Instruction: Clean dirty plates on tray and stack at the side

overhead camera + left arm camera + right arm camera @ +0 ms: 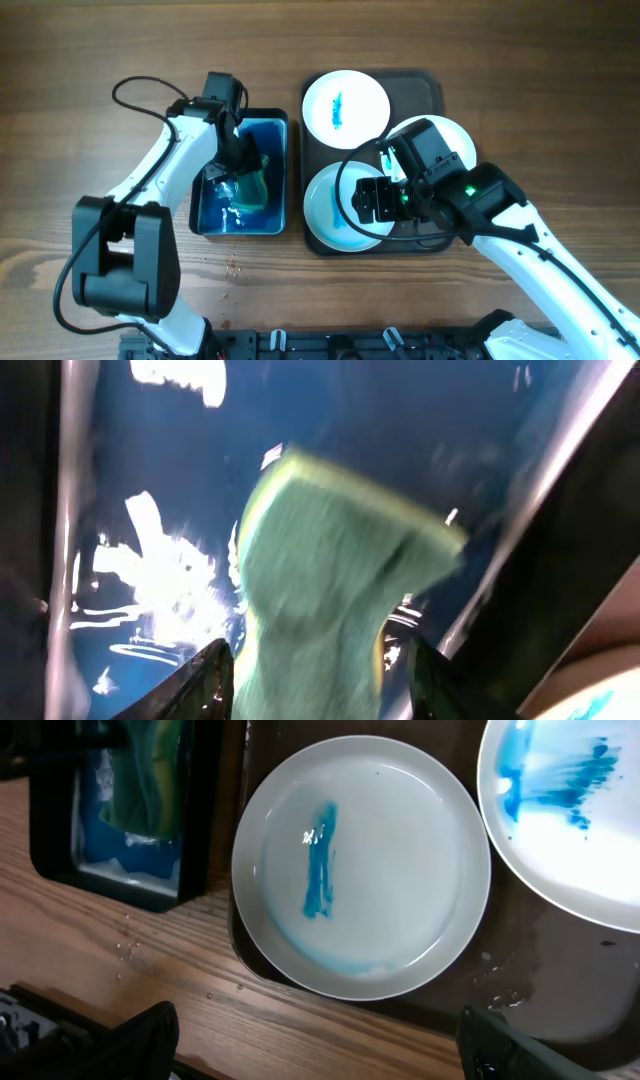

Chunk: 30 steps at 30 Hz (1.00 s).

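Note:
Three plates lie on the dark tray [425,85]. The far-left plate [345,103] carries a blue smear. Half of the right plate [452,135] is under my right arm, and it shows blue smears in the right wrist view [570,820]. The front-left plate [370,870] has one blue stripe. My right gripper [320,1050] hangs wide open and holds nothing, above that plate. My left gripper [320,680] is down in the blue basin with a green sponge [330,570] between its fingers. The left finger [212,678] touches the sponge. A narrow gap shows at the other finger.
The black-rimmed basin [285,125] holds blue water and stands left of the tray, almost touching it. It shows at the left edge of the right wrist view [60,860]. Water drops dot the wood [232,265] in front of the basin.

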{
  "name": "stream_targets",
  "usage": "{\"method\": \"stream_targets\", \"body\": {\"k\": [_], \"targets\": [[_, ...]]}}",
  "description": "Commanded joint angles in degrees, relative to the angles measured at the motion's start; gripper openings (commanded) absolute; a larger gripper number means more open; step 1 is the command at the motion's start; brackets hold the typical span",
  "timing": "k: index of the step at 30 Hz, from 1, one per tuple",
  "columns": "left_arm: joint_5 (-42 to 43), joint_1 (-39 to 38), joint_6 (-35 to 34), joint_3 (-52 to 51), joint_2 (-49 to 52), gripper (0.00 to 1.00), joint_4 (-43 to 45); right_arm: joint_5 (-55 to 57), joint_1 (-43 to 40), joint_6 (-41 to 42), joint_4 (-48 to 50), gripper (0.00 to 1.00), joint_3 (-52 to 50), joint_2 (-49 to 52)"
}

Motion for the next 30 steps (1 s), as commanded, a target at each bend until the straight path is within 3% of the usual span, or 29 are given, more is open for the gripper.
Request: {"method": "stream_targets", "body": {"k": [1,2,3,4,5,7,12,15,19,23,25,30], "targets": [[-1.5,-0.9,1.6,-4.9,1.6,0.58,8.8,1.3,0.1,0.5,0.3,0.89,-0.5,-0.3],[-1.5,-1.3,1.6,-6.6,2.5,0.57,12.1,1.3,0.1,0.5,0.3,0.89,-0.5,-0.3],[-1.5,-1.4,1.6,-7.5,3.0,0.49,13.8,1.3,0.1,0.5,0.3,0.9,-0.5,-0.3],[-1.5,-1.4,1.6,-8.5,3.8,0.34,15.7,1.3,0.1,0.5,0.3,0.9,-0.5,-0.3],[-1.5,-1.4,1.6,-8.9,4.2,0.04,16.4,1.2,0.1,0.5,0.3,0.9,-0.5,-0.3],[-1.7,-1.0,1.6,-8.9,4.5,0.04,16.5,1.2,0.1,0.7,-0.1,0.89,-0.5,-0.3],[-1.6,-0.5,1.6,-5.7,2.4,0.04,11.5,1.7,-2.3,2.0,-1.6,0.75,0.3,-1.6],[-1.6,-0.3,1.6,-3.0,0.3,0.38,7.1,2.8,-7.1,2.9,-3.7,0.76,1.7,-4.1],[-1.4,-0.3,1.6,-0.2,-3.1,0.58,0.7,2.8,-13.9,2.2,-7.5,0.86,1.8,-7.3],[-1.4,-0.5,1.6,-0.4,-4.2,0.6,-3.9,-4.2,-15.1,-6.8,-9.9,0.9,-0.9,-6.4],[-1.4,-0.8,1.6,-1.6,-3.8,0.58,-4.4,-7.2,-14.6,-7.3,-8.7,0.9,-4.6,-5.3],[-1.4,-2.4,1.6,-7.2,-2.5,0.56,1.6,-8.3,-14.4,-6.0,3.5,0.84,-14.8,-1.9]]}}
